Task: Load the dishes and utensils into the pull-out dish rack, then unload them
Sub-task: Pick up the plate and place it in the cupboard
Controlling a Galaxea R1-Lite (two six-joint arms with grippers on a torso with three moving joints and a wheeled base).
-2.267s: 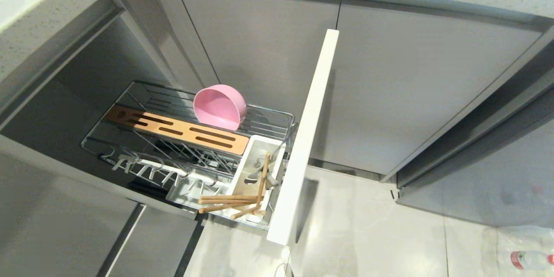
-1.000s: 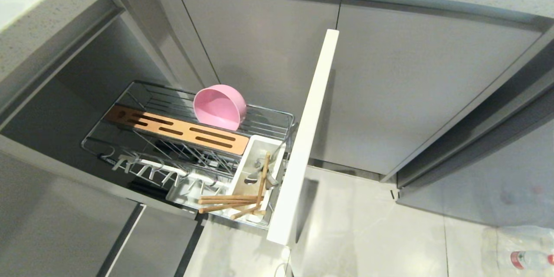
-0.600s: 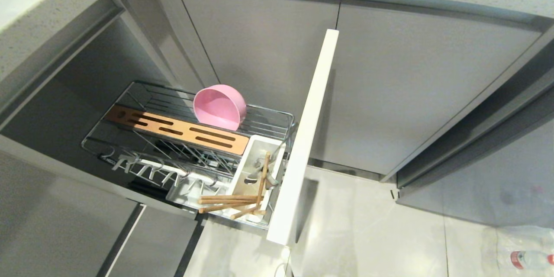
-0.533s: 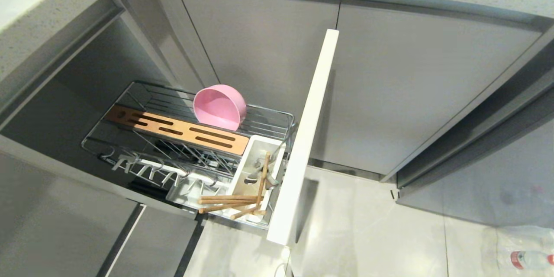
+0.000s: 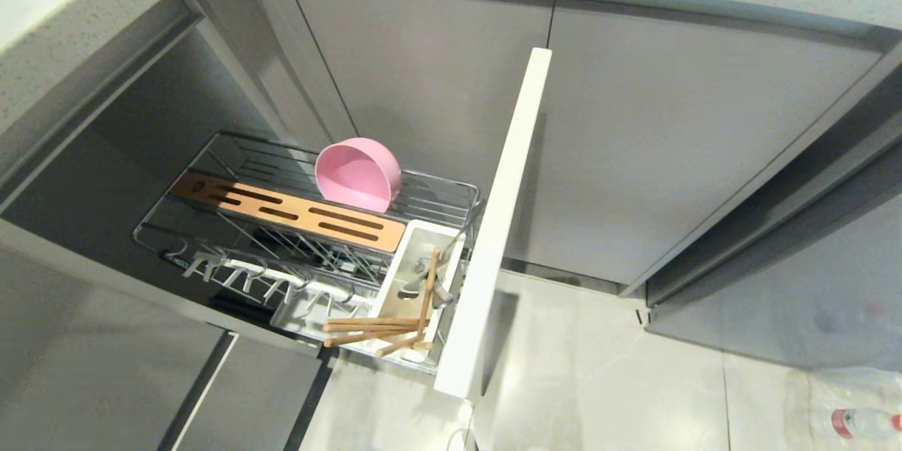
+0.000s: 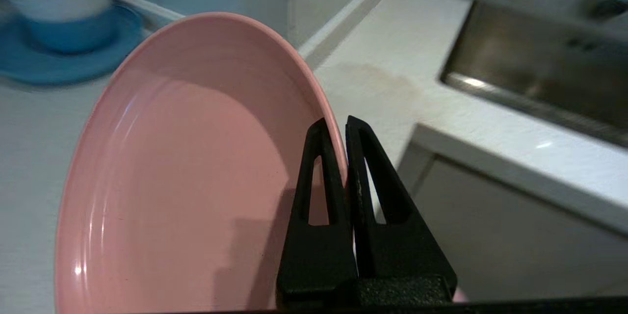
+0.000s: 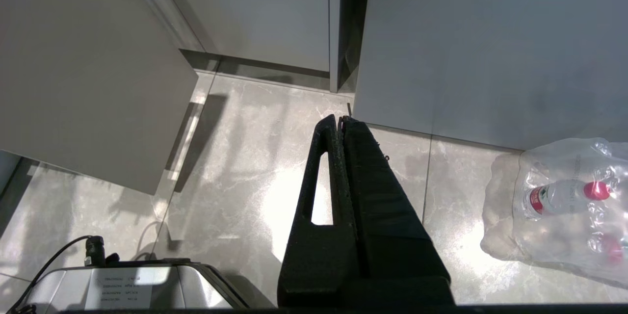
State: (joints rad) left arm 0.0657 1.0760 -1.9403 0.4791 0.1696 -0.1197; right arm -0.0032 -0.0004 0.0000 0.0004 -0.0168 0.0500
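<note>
Rack (image 5: 451, 192): chrome wire basket, pulled out of the grey cabinets, fixed to a narrow white cabinet front (image 5: 497, 225); seen in the head view.
Wooden strip (image 5: 289, 211): slotted, brown, laid along the rack's length.
Bowl (image 5: 357, 174): pink, set on its side in the rack's rear wire section, just behind the strip, its opening turned toward the strip.
Caddy (image 5: 398, 280): white plastic, at the rack's end beside the cabinet front.
Chopsticks (image 5: 370, 330): light wood, laid across the caddy's near end; further wooden sticks are seen crossed and leaning there.
Fork: not made out with certainty; grey metal shapes are seen inside the caddy.
Plate (image 6: 186, 171): pink oval, held on edge over the white counter (image 6: 392, 88); seen in the left wrist view only.
Left gripper (image 6: 343, 125): clenched on the plate's rim, one finger on either face of it.
Blue plate (image 6: 44, 59): on the counter beyond the plate, a bowl stood on it.
Sink (image 6: 539, 68): steel, set in the counter, to one side of the plate.
Right gripper (image 7: 340, 120): fingers pressed together, nothing between them, hung over the floor (image 7: 245, 171).
Bottles (image 7: 564, 196): plastic-wrapped pack on the floor, near the right gripper.
</note>
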